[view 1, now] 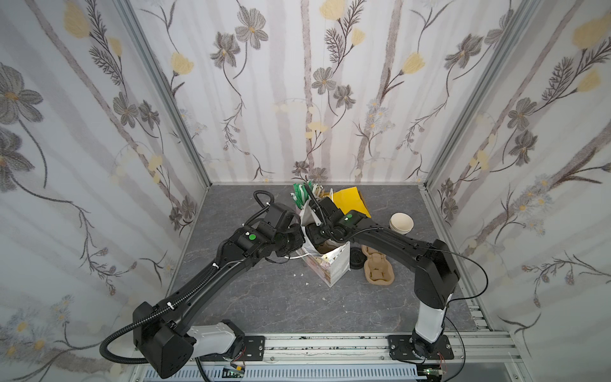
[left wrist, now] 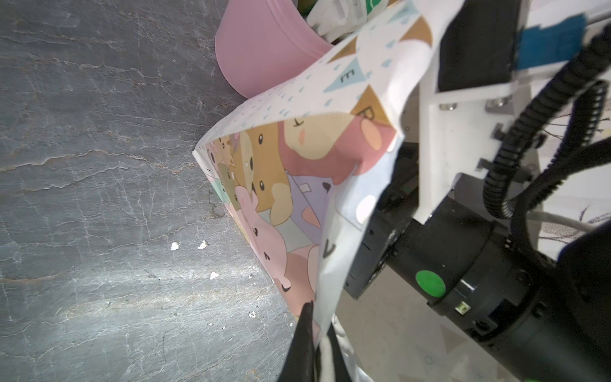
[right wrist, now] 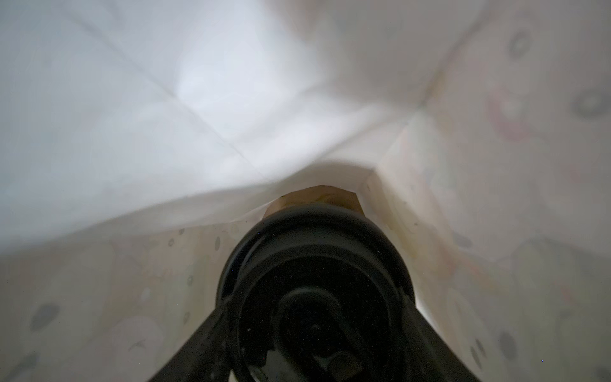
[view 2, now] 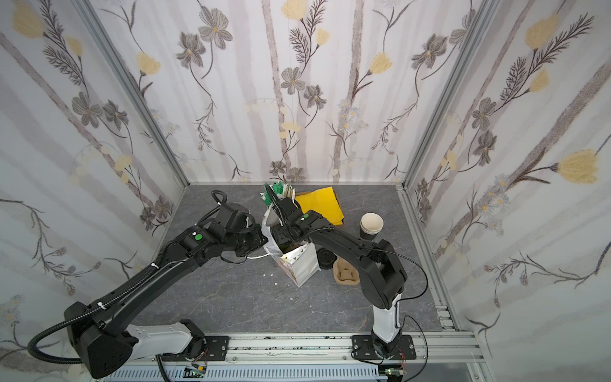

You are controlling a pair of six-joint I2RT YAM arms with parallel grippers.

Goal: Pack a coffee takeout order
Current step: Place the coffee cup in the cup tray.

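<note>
**Cup inside the bag, napkin left outside**

The left gripper [left wrist: 319, 334] was clenched on the rim of the bag [view 1: 334, 264], holding its mouth open. The right gripper [right wrist: 317, 297], deep inside the bag, grasped the cup [right wrist: 314, 231] by its top. I judged it not yet released. The napkin [view 1: 352, 200] lay on the table [view 1: 264, 297] behind the bag. The stick I could not find.

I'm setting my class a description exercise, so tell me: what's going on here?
Two robot arms are packing a patterned paper bag that stands on the table. The left gripper is shut on the bag's rim, apparently holding it open. The right gripper reaches down inside the bag, its fingers closed around a black-lidded cup. The yellow napkin lies on the table behind the bag, not yet packed.
</note>
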